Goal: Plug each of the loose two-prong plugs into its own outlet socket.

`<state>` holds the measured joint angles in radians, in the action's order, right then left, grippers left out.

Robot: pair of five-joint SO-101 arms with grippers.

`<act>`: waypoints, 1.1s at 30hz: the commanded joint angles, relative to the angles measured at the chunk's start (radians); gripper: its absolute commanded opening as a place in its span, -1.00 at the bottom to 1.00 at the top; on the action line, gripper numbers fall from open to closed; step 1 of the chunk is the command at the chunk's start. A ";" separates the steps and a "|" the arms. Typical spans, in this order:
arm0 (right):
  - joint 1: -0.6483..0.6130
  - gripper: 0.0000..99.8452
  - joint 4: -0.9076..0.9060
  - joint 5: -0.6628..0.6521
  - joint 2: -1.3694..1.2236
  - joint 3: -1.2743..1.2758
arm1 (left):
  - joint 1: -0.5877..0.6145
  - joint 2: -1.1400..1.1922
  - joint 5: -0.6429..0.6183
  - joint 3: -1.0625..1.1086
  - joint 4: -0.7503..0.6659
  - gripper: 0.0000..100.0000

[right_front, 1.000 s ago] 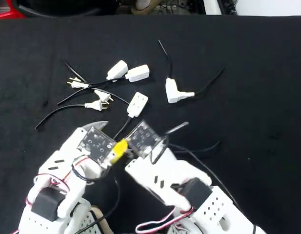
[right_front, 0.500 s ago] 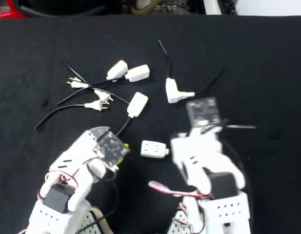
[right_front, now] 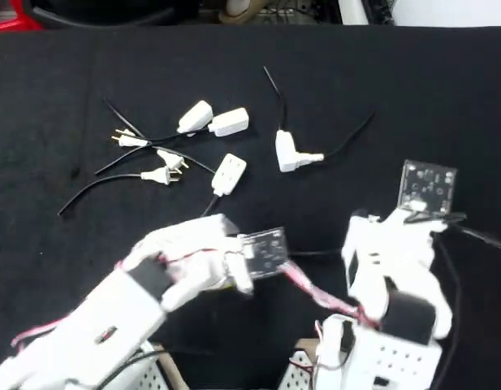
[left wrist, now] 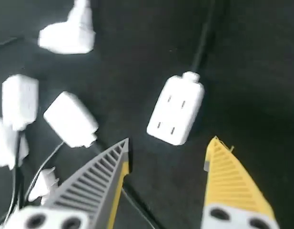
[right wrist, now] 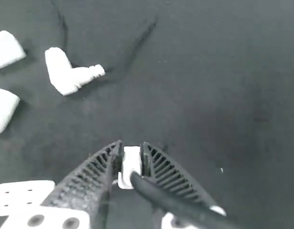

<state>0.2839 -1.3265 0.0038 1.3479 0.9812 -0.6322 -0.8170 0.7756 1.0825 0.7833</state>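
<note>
My left gripper [left wrist: 169, 142] is open just short of a white outlet socket [left wrist: 177, 109] that lies flat, its black cord [left wrist: 201, 43] running away from me. In the high view my left arm [right_front: 177, 268] stretches rightward across the near table and covers that socket. My right gripper [right wrist: 131, 155] is shut on a small white two-prong plug [right wrist: 130, 167], whose black cord [right wrist: 170, 202] trails back past the fingers. The right arm [right_front: 392, 260] is at the near right. Three loose plugs [right_front: 159, 175] with black cords lie at the far left.
Two white sockets [right_front: 213, 119] lie side by side at the back, and another socket [right_front: 228, 173] lies nearer. A plug joined to a socket in an L shape [right_front: 292, 153] lies mid-table. The black cloth [right_front: 445, 97] is bare on the right.
The two grippers were together at the near middle. They parted, leaving a socket on the cloth. My right arm swung right with its plug, and my left arm swung right over that socket.
</note>
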 commanded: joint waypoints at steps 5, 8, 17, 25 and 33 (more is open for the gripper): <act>0.063 -0.98 0.000 -0.044 -0.297 -0.131 | -0.061 0.339 0.132 -0.280 -0.018 -0.48; 0.063 -0.98 -0.003 -0.044 -0.314 -0.148 | -0.064 0.402 0.195 -0.320 -0.029 -0.48; 0.060 -0.98 -0.008 -0.044 -0.289 -0.145 | -0.005 0.717 0.206 -0.390 -0.166 -0.48; 0.060 -0.98 -0.003 -0.044 -0.288 -0.148 | 0.004 0.888 0.009 -0.541 -0.138 -0.50; 0.057 -0.98 -0.006 -0.044 -0.288 -0.150 | 0.013 0.867 -0.143 -0.573 -0.025 -0.58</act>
<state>0.3284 -1.3280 -0.0376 1.0457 0.8938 -0.6291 0.0667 0.6866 0.5700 0.7081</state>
